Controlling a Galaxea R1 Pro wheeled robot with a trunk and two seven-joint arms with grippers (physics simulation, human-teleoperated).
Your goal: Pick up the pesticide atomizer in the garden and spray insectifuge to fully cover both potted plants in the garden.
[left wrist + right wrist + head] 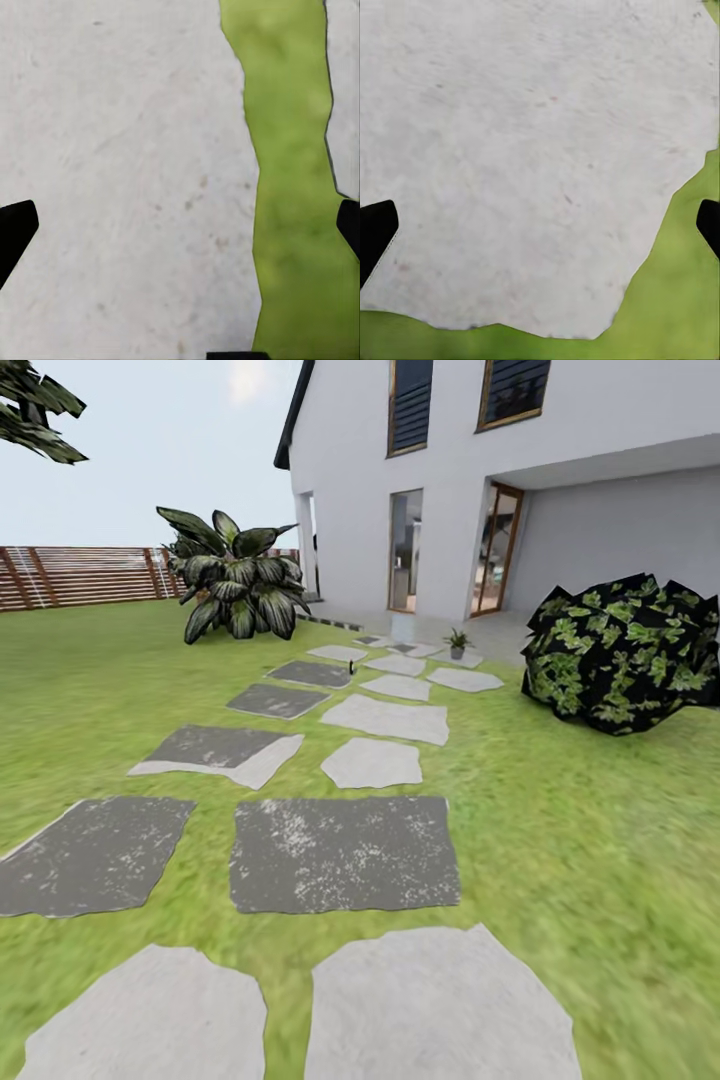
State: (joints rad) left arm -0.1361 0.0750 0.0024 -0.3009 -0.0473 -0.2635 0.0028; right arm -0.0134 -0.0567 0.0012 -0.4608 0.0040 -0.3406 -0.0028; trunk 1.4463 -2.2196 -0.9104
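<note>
— Where does your head camera look?
— Forward and down the stepping stones (340, 852) toward the house (520, 480).
— And your wrists?
— Each faces straight down, close over a pale stone (120, 180) and lawn (675, 300).

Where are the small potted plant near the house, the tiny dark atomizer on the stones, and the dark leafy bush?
Small green potted plant in grey pot (457, 642), head view, on its leaves.
Tiny dark pesticide atomizer (352, 669), head view, on its body.
Dark leafy bush (625, 652), head view, on its middle foliage.

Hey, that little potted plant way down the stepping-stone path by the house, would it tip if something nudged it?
The potted plant looks small and probably light, so a nudge might shift it. Its leaves spread wider than its pot, so tipping seems possible. It's too distant to judge further.
</note>
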